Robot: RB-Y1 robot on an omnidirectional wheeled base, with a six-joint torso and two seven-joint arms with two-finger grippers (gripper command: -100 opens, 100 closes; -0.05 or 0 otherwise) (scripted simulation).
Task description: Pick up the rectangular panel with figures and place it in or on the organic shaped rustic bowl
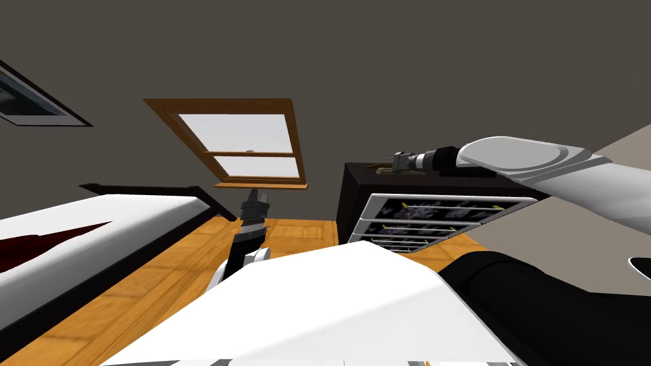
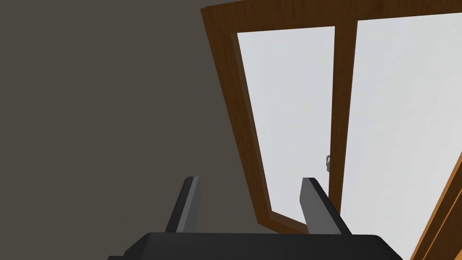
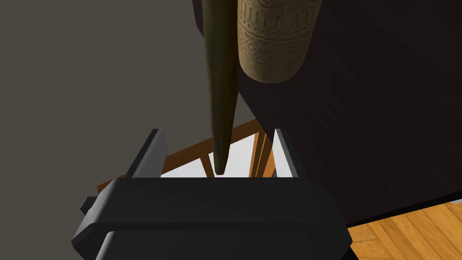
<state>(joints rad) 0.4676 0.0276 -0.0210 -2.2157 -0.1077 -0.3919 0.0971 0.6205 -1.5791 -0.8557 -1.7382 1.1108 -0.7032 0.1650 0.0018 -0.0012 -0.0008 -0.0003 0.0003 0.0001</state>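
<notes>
Right gripper: fingers released, standing either side of the tapered tip of the dark brown bowl without touching it. The carved tan panel lies just beside the bowl at the edge of the dark cabinet top, beyond the fingertips. Left gripper: fingers released, holding nothing, raised between bed and cabinet.

We see a wood-framed window, a white bed below it, and a dark dresser on a wood floor.

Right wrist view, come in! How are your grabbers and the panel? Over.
Right gripper open, straddling end of thin brown bowl, no grip. Left gripper open, empty. Carved tan panel close beside bowl, on dark cabinet.
</notes>
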